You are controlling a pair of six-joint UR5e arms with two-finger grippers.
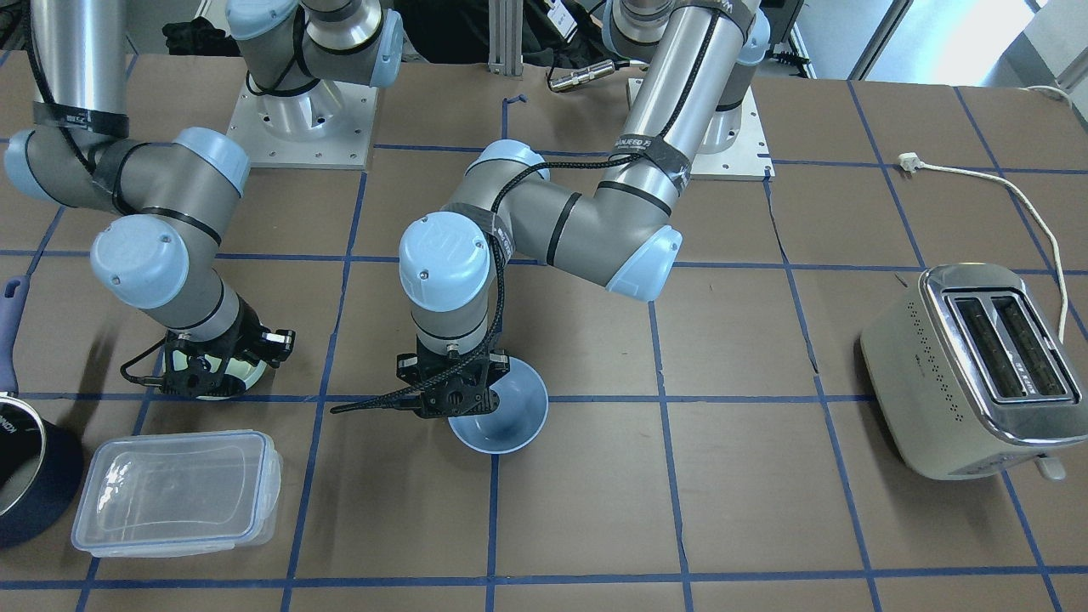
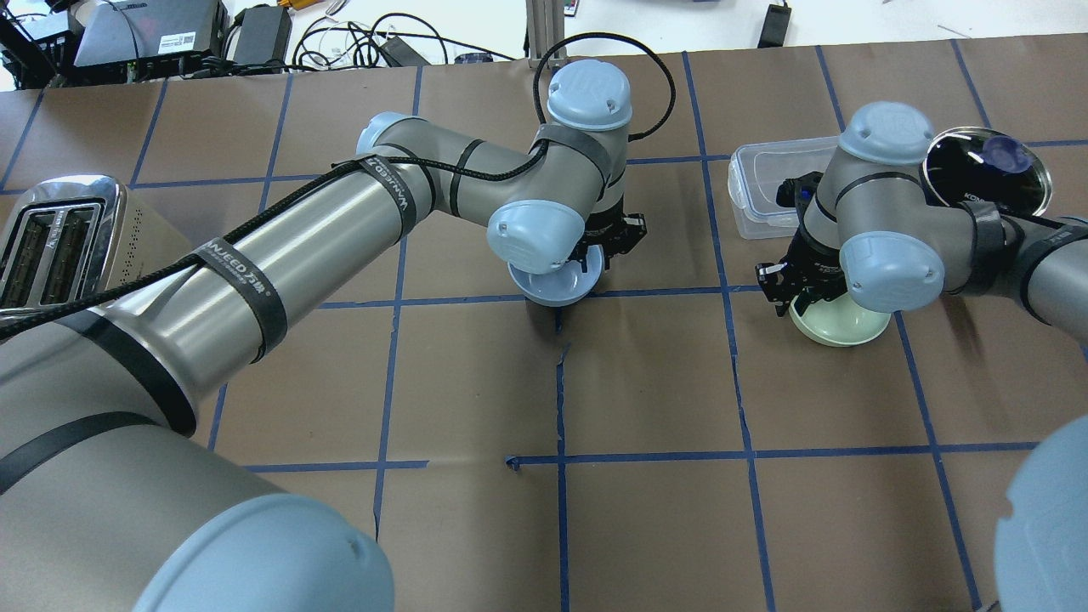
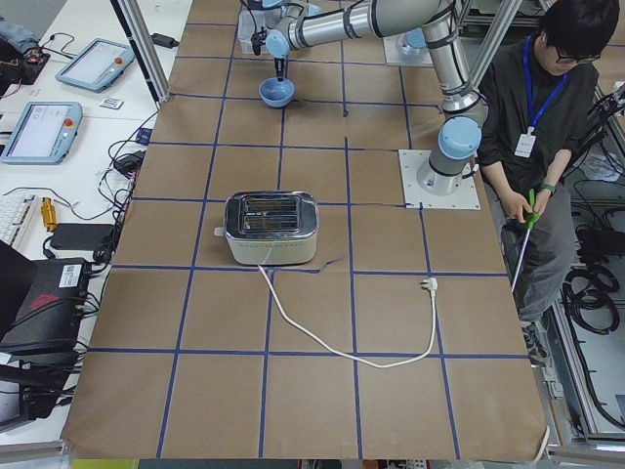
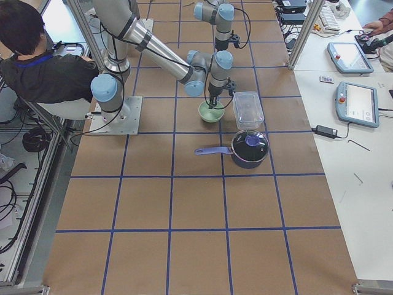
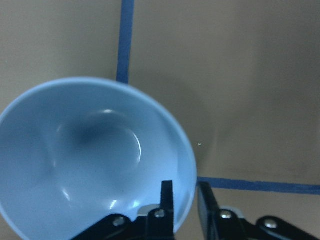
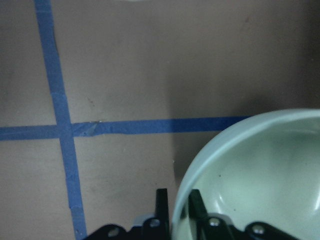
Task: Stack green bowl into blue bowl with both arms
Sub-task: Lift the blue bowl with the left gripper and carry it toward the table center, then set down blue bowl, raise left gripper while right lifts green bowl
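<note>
The blue bowl (image 1: 501, 416) is near the table's middle, on a blue tape crossing, and looks slightly tilted. My left gripper (image 1: 450, 395) is opening around its rim. In the left wrist view one finger (image 5: 166, 200) is inside the blue bowl (image 5: 95, 160) and the other is outside. The green bowl (image 2: 837, 323) sits on the right of the overhead view, mostly hidden under my right wrist in the front-facing view (image 1: 229, 384). My right gripper (image 2: 807, 285) is closing around its rim. In the right wrist view the fingers (image 6: 161, 205) straddle the edge of the green bowl (image 6: 260, 170).
A clear plastic container (image 1: 174, 493) and a dark blue saucepan (image 1: 25, 476) stand close to the green bowl. A silver toaster (image 1: 969, 365) with a white cord (image 1: 1020, 191) stands on my left side. A person (image 3: 547, 117) sits behind the arm bases.
</note>
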